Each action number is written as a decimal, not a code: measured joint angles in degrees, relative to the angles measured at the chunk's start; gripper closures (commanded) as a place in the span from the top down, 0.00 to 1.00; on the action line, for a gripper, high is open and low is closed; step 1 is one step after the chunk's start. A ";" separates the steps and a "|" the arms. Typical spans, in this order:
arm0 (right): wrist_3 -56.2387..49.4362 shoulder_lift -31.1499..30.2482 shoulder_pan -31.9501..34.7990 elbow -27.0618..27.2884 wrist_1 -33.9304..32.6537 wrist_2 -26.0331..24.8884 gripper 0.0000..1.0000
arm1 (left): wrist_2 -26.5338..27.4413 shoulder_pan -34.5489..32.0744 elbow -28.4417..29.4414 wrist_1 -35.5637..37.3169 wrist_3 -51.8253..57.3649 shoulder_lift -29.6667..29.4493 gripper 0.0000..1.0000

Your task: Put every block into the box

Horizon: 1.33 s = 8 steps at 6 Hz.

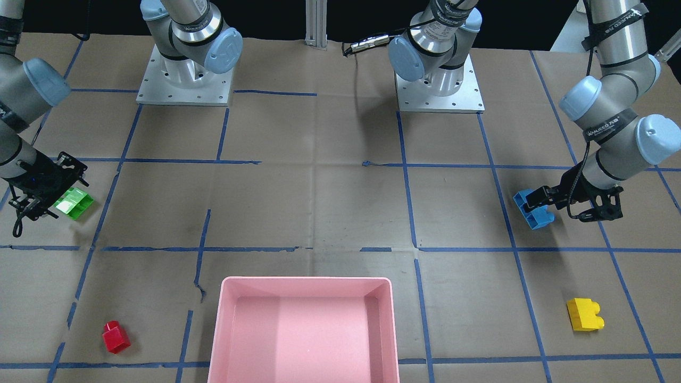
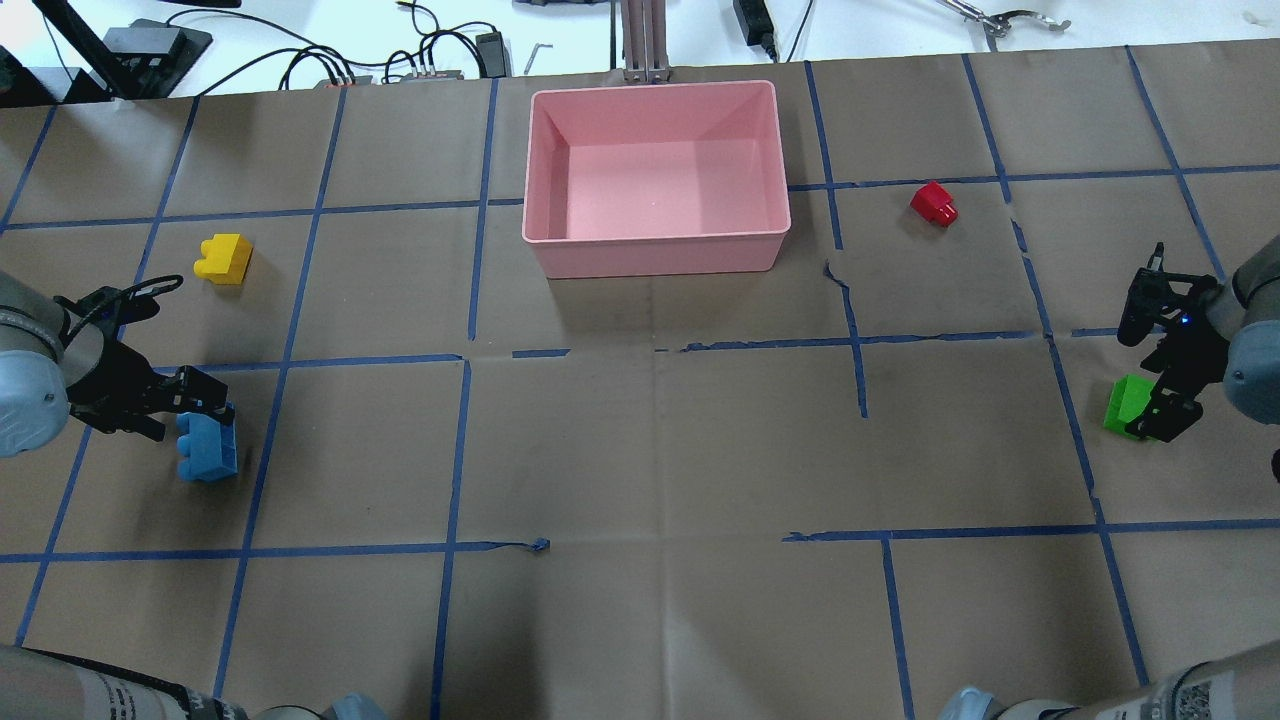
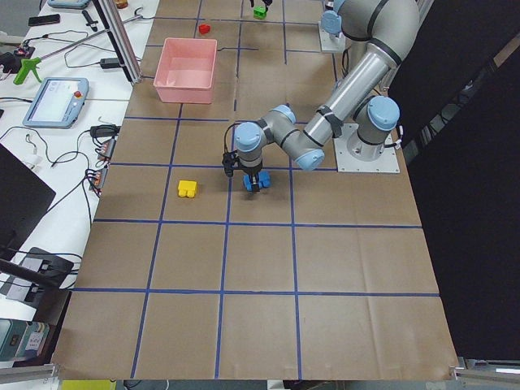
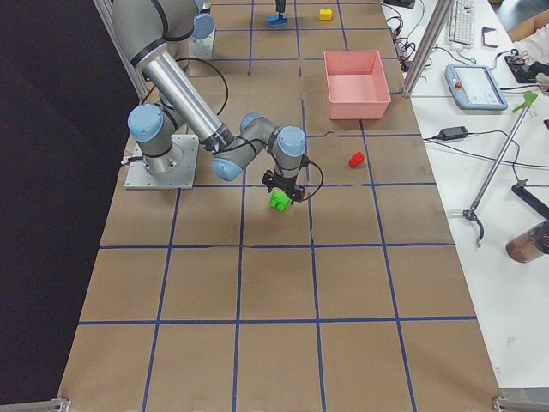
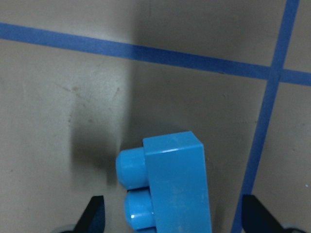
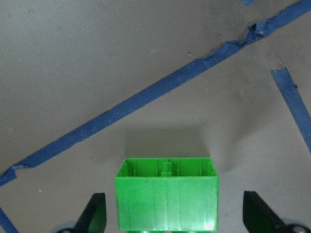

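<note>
Front view: box [image 1: 306,281] empty; red brick [image 1: 116,336] and yellow brick [image 1: 584,314] lie on the desk [image 1: 330,213], well apart from it.
Left wrist view: left hand [image 5: 176,213] wide, astride blue brick [image 5: 175,184].
Right wrist view: right hand [image 6: 176,213] wide, astride green brick [image 6: 167,201].
None boxed; all four to place.

- Pink box [image 2: 655,255]: upright, open top, bare floor, centred on the far side
- Green block [image 2: 1128,403]: tipped on its side, hollow underside showing, far out on the right
- Blue block [image 2: 208,452]: on its side, studs outward, far left
- Yellow block [image 2: 223,258]: left, beyond the blue one
- Red block [image 2: 934,203]: near the box's right wall, apart from it
</note>
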 measured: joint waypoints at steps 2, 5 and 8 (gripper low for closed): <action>-0.29 0.47 -0.15 0.09 -0.45 -0.14 1.00 | 1.01 0.04 0.05 0.52 0.65 -1.51 0.60; -1.33 0.56 -0.20 0.49 -0.12 -0.77 0.74 | 1.09 0.05 0.25 0.46 1.30 -1.98 0.11; -1.47 0.57 -0.29 0.42 -0.10 -0.80 0.35 | 0.89 -0.34 0.97 -1.79 3.25 -0.86 0.00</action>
